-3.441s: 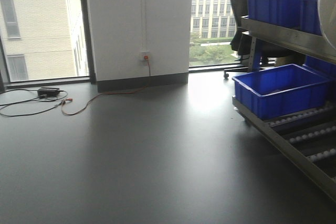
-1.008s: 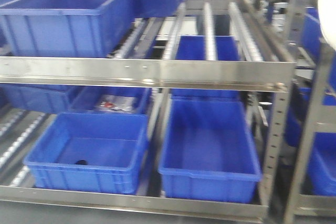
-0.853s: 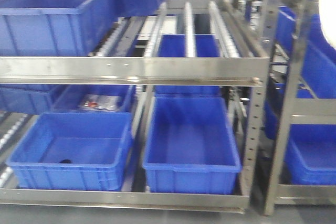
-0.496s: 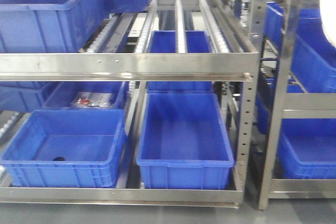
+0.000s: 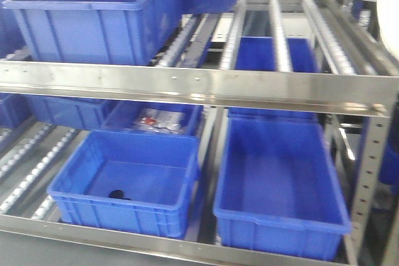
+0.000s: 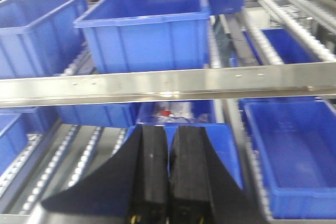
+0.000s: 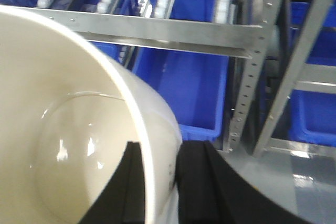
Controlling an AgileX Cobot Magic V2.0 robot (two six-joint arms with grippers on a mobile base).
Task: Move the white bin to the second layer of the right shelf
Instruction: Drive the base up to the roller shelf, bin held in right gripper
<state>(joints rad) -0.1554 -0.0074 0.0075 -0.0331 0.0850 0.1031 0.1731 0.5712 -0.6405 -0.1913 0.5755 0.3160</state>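
1. Right gripper (image 7: 160, 182): jaws clamp the white bin's (image 7: 63, 129) rim, lower left of the wrist view.
2. Left gripper (image 6: 168, 177): jaws closed, empty.
3. Roller lanes (image 5: 280, 26) upper right lie bare beside blue crates (image 5: 100, 14).

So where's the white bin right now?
The white bin fills the left of the right wrist view, its wall pinched in the right end effector, held in front of the steel rack's blue crates; its edge shows at the front view's far right.
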